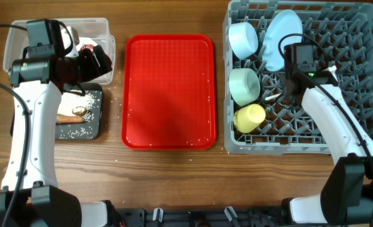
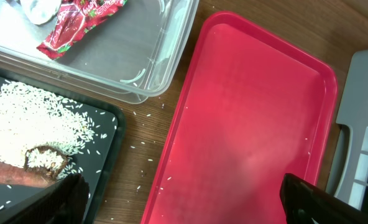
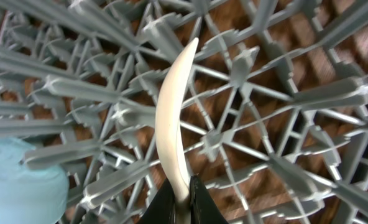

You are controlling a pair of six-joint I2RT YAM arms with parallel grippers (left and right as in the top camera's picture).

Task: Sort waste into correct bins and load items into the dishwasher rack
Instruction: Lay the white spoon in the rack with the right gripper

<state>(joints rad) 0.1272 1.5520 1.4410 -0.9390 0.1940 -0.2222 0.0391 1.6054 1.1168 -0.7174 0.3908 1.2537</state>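
My right gripper (image 3: 184, 190) is shut on a cream-white utensil (image 3: 174, 118) and holds it down among the tines of the grey dishwasher rack (image 3: 283, 93). In the overhead view the utensil (image 1: 273, 98) sits just left of that gripper (image 1: 288, 88), inside the rack (image 1: 363, 94). My left gripper (image 2: 184, 202) is open and empty. It hangs over the gap between the black waste tray (image 2: 106, 155) and the red tray (image 2: 252, 124). In the overhead view it (image 1: 95, 60) is at the clear bin (image 1: 16, 38).
The rack holds a light blue bowl (image 1: 243, 38), a blue plate (image 1: 281, 39), a green bowl (image 1: 243, 85) and a yellow cup (image 1: 249, 118). The clear bin holds a red wrapper (image 2: 78, 22). The black tray (image 1: 89, 123) carries rice (image 2: 35, 118) and a brown food scrap (image 1: 72, 115).
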